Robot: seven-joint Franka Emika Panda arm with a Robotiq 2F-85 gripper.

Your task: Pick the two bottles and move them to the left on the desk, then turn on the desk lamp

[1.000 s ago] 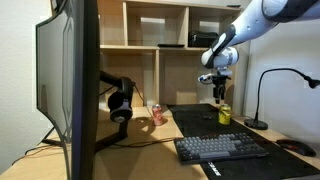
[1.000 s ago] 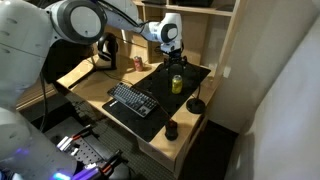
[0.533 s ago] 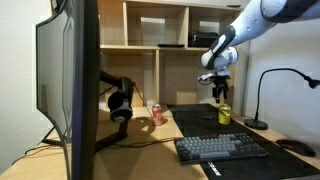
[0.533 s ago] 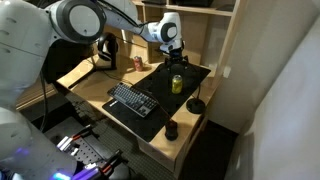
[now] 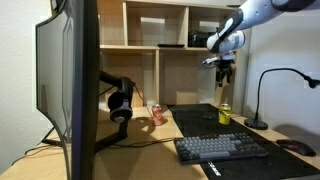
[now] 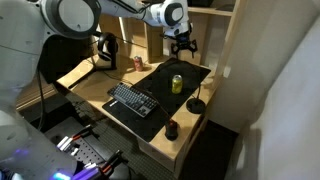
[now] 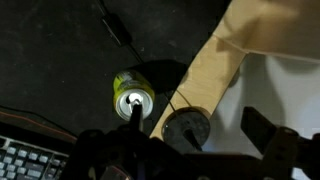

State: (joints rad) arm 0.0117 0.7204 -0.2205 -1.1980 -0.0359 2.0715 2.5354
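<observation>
The yellow-green can [image 5: 224, 113] [image 6: 177, 83] stands upright on the black mat [image 6: 155, 85] of the desk [image 6: 82, 74]. The pinkish-red can [image 5: 157, 113] [image 6: 138, 63] stands further along the desk near the headphones. My gripper [image 5: 224, 68] [image 6: 184, 42] hangs open and empty, high above the yellow-green can. In the wrist view the gripper [image 7: 182, 146] looks straight down on the yellow-green can [image 7: 134, 95] and the round base of the desk lamp [image 7: 187, 128]. The desk lamp [image 5: 262, 100] rises from its base [image 6: 196, 105] at the mat's end.
A keyboard [image 5: 220, 148] [image 6: 132, 100] lies on the mat's near side. Black headphones [image 5: 120, 103] hang by a large monitor [image 5: 70, 80]. A wooden shelf unit [image 5: 160, 50] backs the desk. A small dark object [image 6: 171, 130] sits near the desk corner.
My gripper has risen well clear of the yellow-green can and shifted slightly toward the lamp side, still open. Both cans and the lamp have not moved.
</observation>
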